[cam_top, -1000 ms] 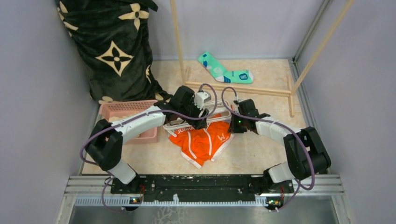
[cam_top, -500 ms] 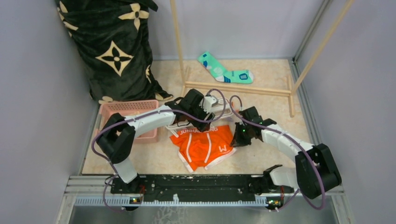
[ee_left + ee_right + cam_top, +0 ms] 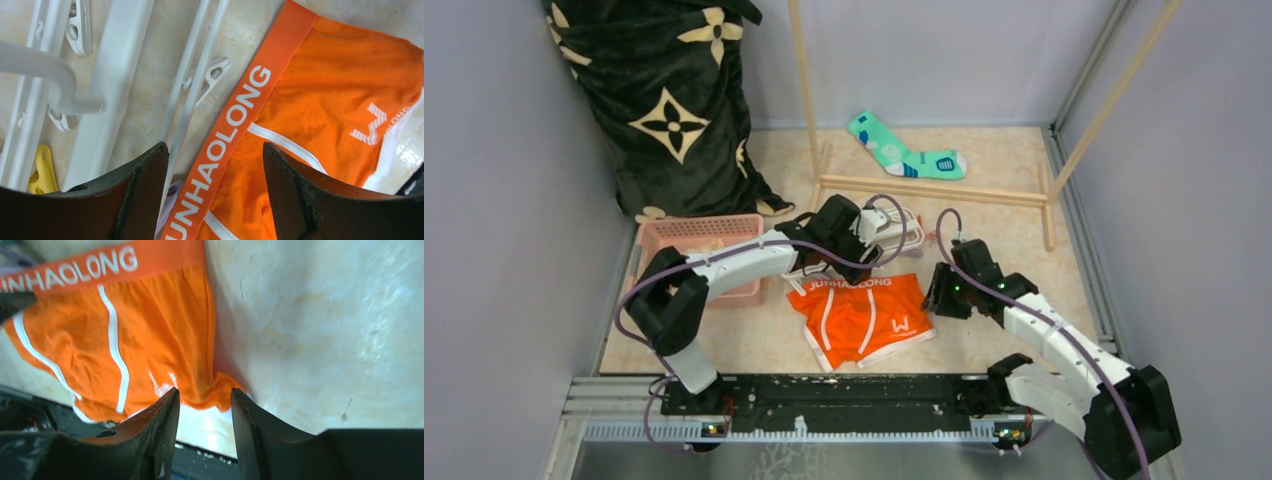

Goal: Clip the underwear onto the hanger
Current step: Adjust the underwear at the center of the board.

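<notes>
The orange underwear (image 3: 864, 318) lies flat on the table, its lettered waistband (image 3: 235, 115) toward the back. The white hanger (image 3: 902, 232) lies just behind it, partly under my left arm; its bars (image 3: 120, 75) and a white clothespin (image 3: 210, 75) show in the left wrist view. My left gripper (image 3: 861, 262) hovers open over the middle of the waistband, holding nothing. Off the underwear's right edge (image 3: 125, 340), my right gripper (image 3: 932, 297) is open (image 3: 205, 391), with only the leg hem behind the gap between its fingers.
A pink basket (image 3: 694, 235) sits left of the hanger. A dark flowered blanket (image 3: 674, 100) fills the back left corner. Behind the hanger are the wooden rack's base (image 3: 934, 190) and a teal sock (image 3: 904, 155). A yellow clothespin (image 3: 42, 170) lies by the frame.
My right gripper has opened, let go of the underwear and drawn back toward the near right. The underwear now lies spread flatter, waistband straightened. My left gripper has barely shifted.
</notes>
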You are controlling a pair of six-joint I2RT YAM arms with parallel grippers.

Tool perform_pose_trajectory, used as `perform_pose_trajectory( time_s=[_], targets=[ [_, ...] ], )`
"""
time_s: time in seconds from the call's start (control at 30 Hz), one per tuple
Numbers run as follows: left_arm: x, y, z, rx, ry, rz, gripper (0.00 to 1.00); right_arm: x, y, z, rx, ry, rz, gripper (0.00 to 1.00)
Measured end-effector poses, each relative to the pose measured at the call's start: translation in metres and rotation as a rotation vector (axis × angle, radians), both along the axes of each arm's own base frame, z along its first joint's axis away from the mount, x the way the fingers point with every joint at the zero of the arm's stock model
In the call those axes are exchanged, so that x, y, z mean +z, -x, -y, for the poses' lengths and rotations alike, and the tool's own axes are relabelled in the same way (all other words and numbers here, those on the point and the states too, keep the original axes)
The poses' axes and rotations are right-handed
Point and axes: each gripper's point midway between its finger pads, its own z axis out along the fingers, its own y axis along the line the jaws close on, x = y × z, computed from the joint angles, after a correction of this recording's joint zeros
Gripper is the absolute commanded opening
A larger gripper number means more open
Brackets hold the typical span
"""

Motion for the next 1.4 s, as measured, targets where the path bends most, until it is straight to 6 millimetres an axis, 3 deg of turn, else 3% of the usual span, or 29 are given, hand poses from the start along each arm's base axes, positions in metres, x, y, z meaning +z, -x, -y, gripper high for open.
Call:
perform_pose_trajectory(
  time_s=[0.2, 0.37, 0.63, 0.83, 1.03, 1.4],
  targets=[
    [0.023, 0.012, -0.003, -0.023, 0.058, 0.011, 0.75, 0.013, -0.041, 0.005, -0.081, 0.025, 0.117, 0.47],
    [0.042, 0.015, 0.001, -0.043, 0.113, 0.034, 0.75, -0.01, -0.069, 0.012, -0.096, 0.017, 0.076, 0.47],
    [0.041, 0.016, 0.001, -0.045, 0.114, 0.028, 0.75, -0.026, -0.078, -0.014, 0.013, -0.106, 0.038, 0.45],
    [0.041, 0.017, 0.001, -0.04, 0.116, 0.022, 0.74, -0.034, -0.081, -0.019, 0.017, -0.136, 0.023, 0.23],
    [0.038, 0.02, 0.001, -0.04, 0.118, 0.007, 0.74, -0.04, -0.073, -0.011, -0.01, -0.11, 0.028, 0.0],
    [0.031, 0.026, -0.001, -0.048, 0.113, -0.019, 0.74, -0.017, -0.083, 0.021, -0.077, 0.035, 0.176, 0.0]
  ],
)
